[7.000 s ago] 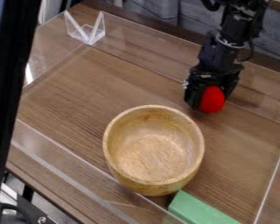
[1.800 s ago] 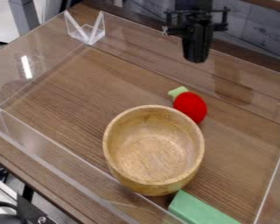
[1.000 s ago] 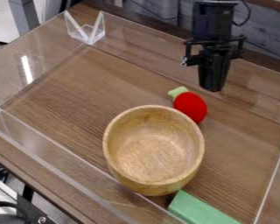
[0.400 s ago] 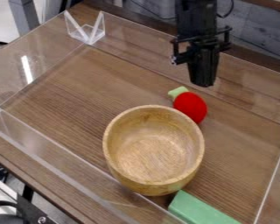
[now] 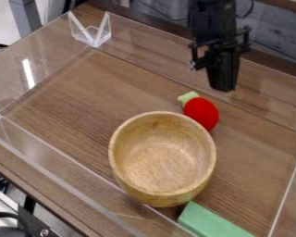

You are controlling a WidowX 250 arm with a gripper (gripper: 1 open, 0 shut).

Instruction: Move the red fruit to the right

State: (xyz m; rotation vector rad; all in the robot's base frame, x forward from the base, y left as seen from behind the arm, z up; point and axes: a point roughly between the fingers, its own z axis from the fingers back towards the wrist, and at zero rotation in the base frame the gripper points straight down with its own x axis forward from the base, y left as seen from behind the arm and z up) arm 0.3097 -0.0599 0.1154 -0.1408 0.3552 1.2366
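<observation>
A black gripper (image 5: pixel 220 81) hangs above the wooden surface (image 5: pixel 89 97), pointing steeply down, its jaws pressed together and holding nothing. It touches nothing; its tip hovers in the air above the red fruit (image 5: pixel 202 113), clear of it. The red fruit lies on the surface toward the right edge, just beside the far rim of a wooden bowl (image 5: pixel 162 156), its green leafy tip pointing toward the far edge. It looks like a light, hard, smooth toy, likely to roll or slip. A pinch across its round red middle seems the safest hold. A flat green block (image 5: pixel 215 223) lies at the near edge.
</observation>
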